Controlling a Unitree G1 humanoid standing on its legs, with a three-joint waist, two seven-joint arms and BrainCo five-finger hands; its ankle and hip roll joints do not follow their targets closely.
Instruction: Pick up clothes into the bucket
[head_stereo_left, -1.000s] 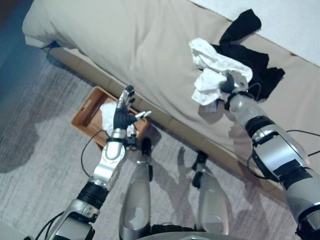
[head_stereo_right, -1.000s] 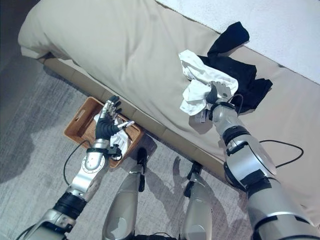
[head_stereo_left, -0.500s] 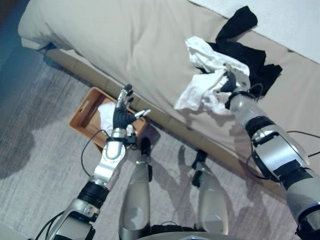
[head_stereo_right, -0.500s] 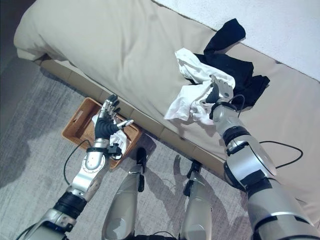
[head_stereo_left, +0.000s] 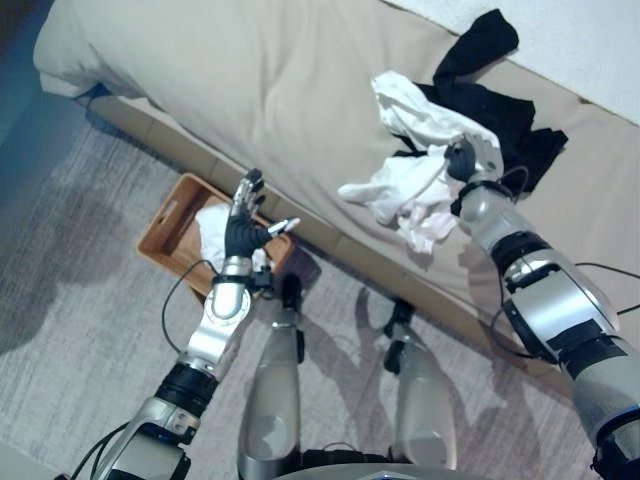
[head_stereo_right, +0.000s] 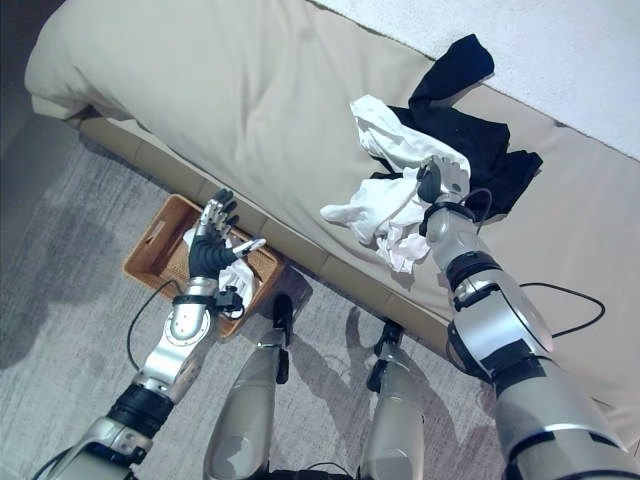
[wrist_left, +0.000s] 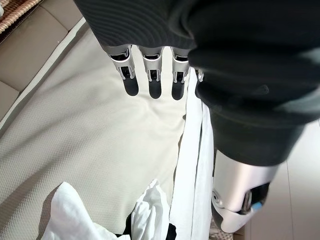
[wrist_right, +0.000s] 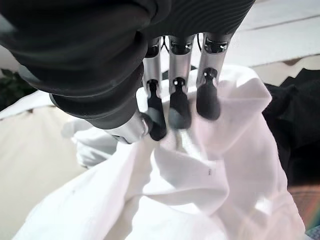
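While our right hand (head_stereo_left: 460, 160) curls its fingers into the white shirt (head_stereo_left: 405, 190) and holds it lifted partly off the bed (head_stereo_left: 250, 80), beside the black garment (head_stereo_left: 500, 110), our left hand (head_stereo_left: 243, 225) hovers spread above the basket (head_stereo_left: 170, 215) at the bed's foot; white cloth (head_stereo_left: 215, 225), perhaps another shirt, lies inside.

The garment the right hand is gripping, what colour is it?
White garment, clearest in the right wrist view.

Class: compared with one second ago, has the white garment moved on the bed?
Yes. The white garment, held in the right hand, has been partly spread out toward the bed's near edge.
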